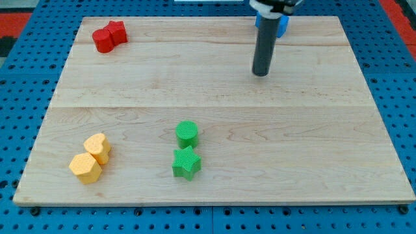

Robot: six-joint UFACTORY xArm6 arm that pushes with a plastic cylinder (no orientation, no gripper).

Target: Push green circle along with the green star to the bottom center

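Table (214,97): pale wooden board of joined planks, resting on a blue perforated base (19,78).

Rod and my tip (260,73): a straight dark rod comes down from the view's top, right of centre. The tip sits on the upper part of the board, well apart from both green blocks, up and to the view's right of them. No pincer is fitted, so there is no opening to report; the rod holds nothing.

Green circle (187,133): short cylinder, standing in the lower half of the board, slightly left of centre.

Green star (186,162): directly below the green circle toward the view's bottom, just beside it; whether they touch cannot be told. It lies near the bottom edge, close to the middle of the board's width.

Red blocks (108,36): two pieces pressed together at the top left corner; their shapes are not clear.

Yellow blocks: a rounded piece (97,147), its exact shape unclear, and a hexagon-like piece (85,168) touching it below and to the left, at the bottom left.

Blue block (282,25): at the top edge, mostly hidden behind the rod; shape cannot be told.
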